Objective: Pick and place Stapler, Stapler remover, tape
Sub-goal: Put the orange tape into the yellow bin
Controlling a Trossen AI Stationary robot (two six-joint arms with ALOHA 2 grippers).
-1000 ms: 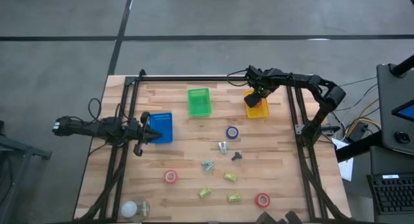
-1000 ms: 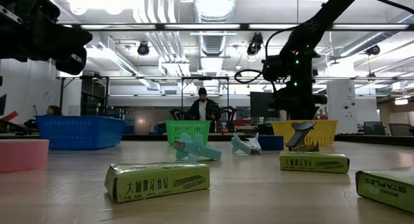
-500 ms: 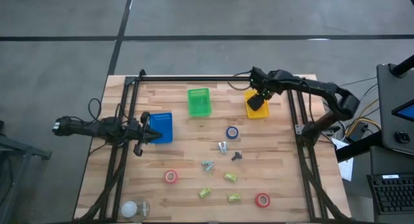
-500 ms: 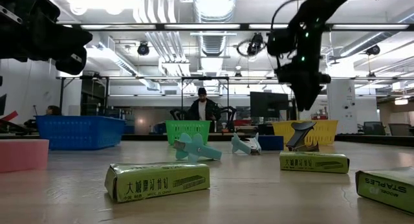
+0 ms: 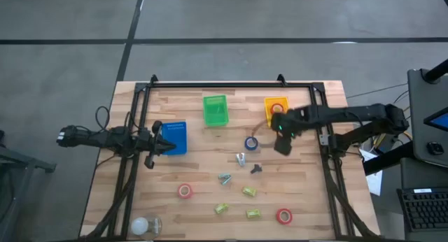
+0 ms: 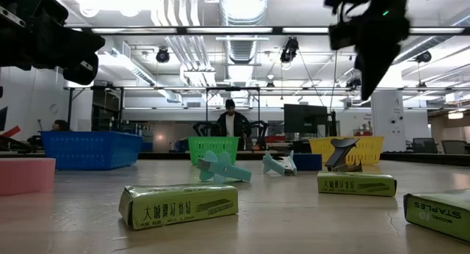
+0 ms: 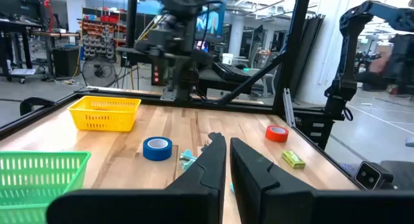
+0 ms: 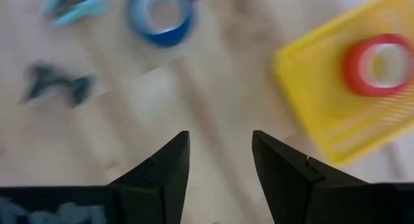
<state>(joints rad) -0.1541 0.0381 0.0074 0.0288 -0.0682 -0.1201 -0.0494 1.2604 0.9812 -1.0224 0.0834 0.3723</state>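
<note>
On the desk [image 5: 203, 179], red tape [image 5: 283, 216] and another red roll [image 5: 185, 191] lie nearest. Farther, the blue tape [image 5: 251, 143] sits just beside the right hand [image 5: 283, 140], fingers spread, empty. A red roll [image 5: 277, 108] rests in the yellow basket [image 5: 269, 102]. The left hand [image 5: 166, 147], nearly closed and empty, waits by the blue basket [image 5: 178, 133].

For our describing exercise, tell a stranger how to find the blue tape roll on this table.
Start at the yellow plastic basket along the wooden table's far edge, with the open right gripper hovering just in front of it. The ring-shaped blue tape roll with a white centre lies flat beside that gripper. It is the only blue roll; the others are red.
</note>
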